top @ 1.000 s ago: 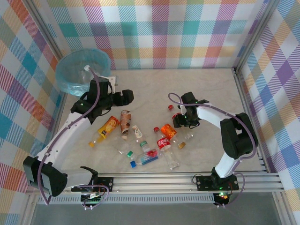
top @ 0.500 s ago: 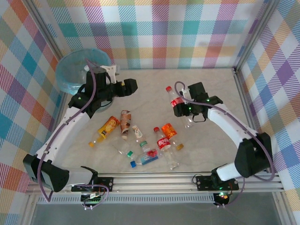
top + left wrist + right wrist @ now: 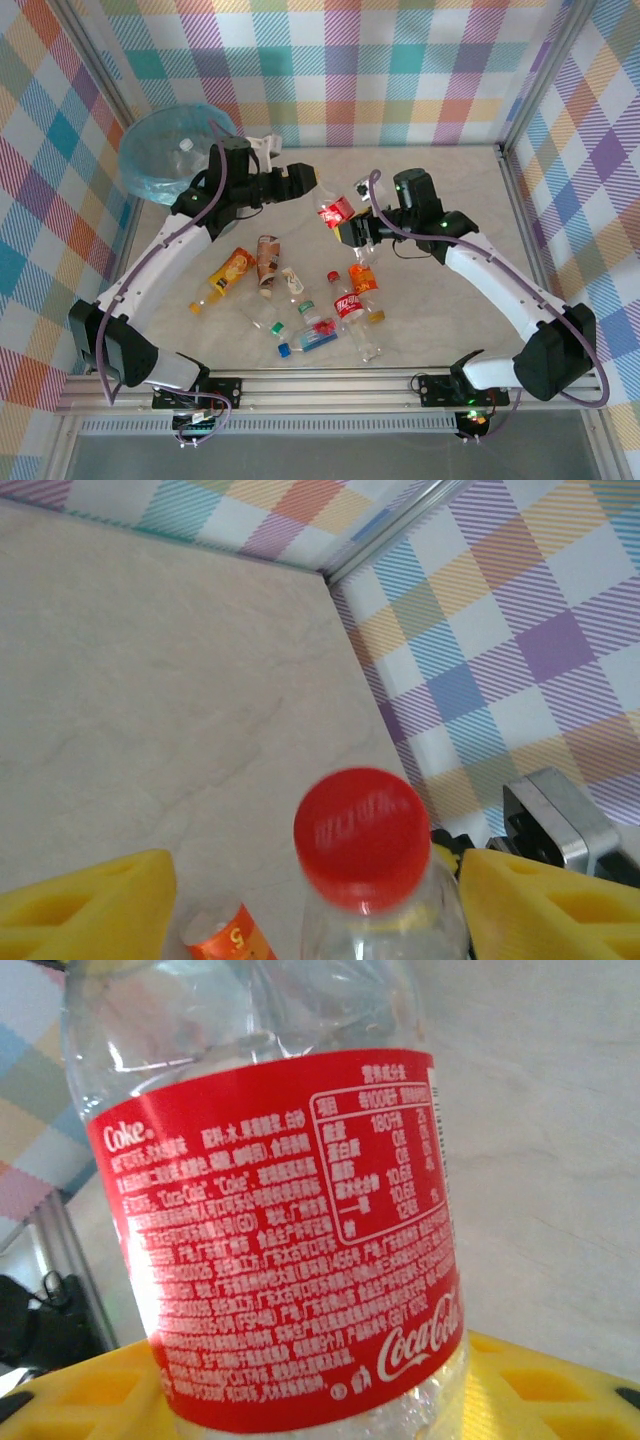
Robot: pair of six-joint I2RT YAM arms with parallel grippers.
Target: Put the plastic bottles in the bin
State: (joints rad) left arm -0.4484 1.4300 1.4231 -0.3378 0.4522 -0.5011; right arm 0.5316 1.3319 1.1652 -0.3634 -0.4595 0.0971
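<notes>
A clear plastic bottle (image 3: 335, 211) with a red Coke label (image 3: 280, 1230) and a red cap (image 3: 362, 835) hangs in the air above the middle of the table. My right gripper (image 3: 357, 230) (image 3: 310, 1405) is shut on its lower body. My left gripper (image 3: 303, 181) (image 3: 320, 905) is open at the cap end, with its yellow fingers (image 3: 95, 905) on either side of the neck and a gap on the left. Several more plastic bottles (image 3: 290, 290) lie in a cluster on the table below. The bin (image 3: 150, 160) with its blue bag stands at the far left corner.
An orange-labelled bottle (image 3: 228, 938) lies on the table under my right gripper. Checked walls (image 3: 400, 70) close the table (image 3: 450, 180) at the back and both sides. A metal rail (image 3: 330, 385) runs along the near edge. Bare tabletop lies at the far right.
My right gripper has lifted the Coke bottle and carried it left and up. My left gripper has swung right from the bin to the bottle's cap end, its jaws narrowing.
</notes>
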